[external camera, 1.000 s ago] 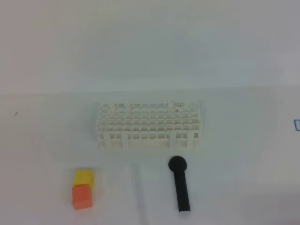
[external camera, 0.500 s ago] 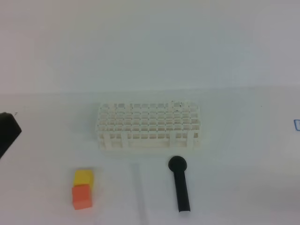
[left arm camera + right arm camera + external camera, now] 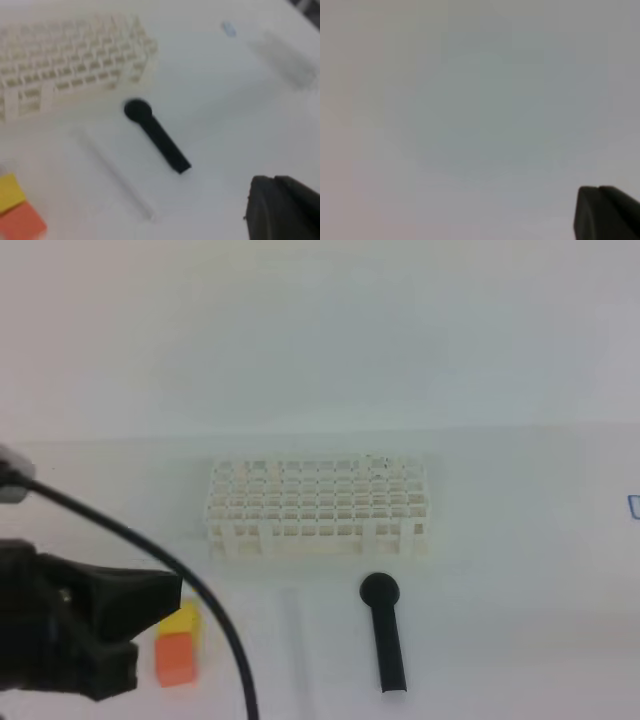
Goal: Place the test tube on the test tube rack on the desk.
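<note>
While the test tube [image 3: 295,640] lies flat on the table [image 3: 520,560], low in the frame between the orange cube [image 3: 175,660] and the black stick [image 3: 385,635], nothing of the task is done. Its rack [image 3: 318,508] stands just above, every hole seemingly empty (the tube is barely visible against white). At lower left the left gripper [image 3: 165,595] hovers with fingers open, empty; the right one's [image 3: 605,212] fingers are open too. Grasping, lifting and placing all remain.
</note>
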`<action>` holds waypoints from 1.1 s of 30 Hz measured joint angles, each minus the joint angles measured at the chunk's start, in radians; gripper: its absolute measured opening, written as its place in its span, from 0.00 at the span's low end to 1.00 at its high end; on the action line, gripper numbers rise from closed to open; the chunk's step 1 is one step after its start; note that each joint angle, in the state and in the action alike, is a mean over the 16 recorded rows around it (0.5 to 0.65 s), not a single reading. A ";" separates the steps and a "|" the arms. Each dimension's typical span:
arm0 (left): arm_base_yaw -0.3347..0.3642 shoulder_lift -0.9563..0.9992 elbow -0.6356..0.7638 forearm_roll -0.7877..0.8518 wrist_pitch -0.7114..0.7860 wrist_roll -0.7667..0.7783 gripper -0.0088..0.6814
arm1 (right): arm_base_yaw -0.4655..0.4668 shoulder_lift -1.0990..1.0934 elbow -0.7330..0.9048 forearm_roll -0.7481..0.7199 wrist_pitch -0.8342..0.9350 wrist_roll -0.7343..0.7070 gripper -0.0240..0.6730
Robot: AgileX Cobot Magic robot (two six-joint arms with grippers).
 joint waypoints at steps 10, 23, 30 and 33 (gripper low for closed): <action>-0.019 0.301 -0.178 0.103 0.241 -0.155 0.01 | 0.018 0.221 -0.305 -1.088 -0.173 0.744 0.03; -0.273 0.484 -0.234 0.300 0.283 -0.481 0.01 | 0.173 0.651 -0.660 -1.504 -0.593 1.023 0.03; -0.389 0.557 -0.233 0.432 0.237 -0.694 0.01 | 0.249 0.730 -0.701 -1.509 -0.515 1.099 0.03; -0.404 0.600 -0.233 0.462 0.215 -0.761 0.04 | 0.262 0.750 -0.698 -1.509 -0.451 1.127 0.03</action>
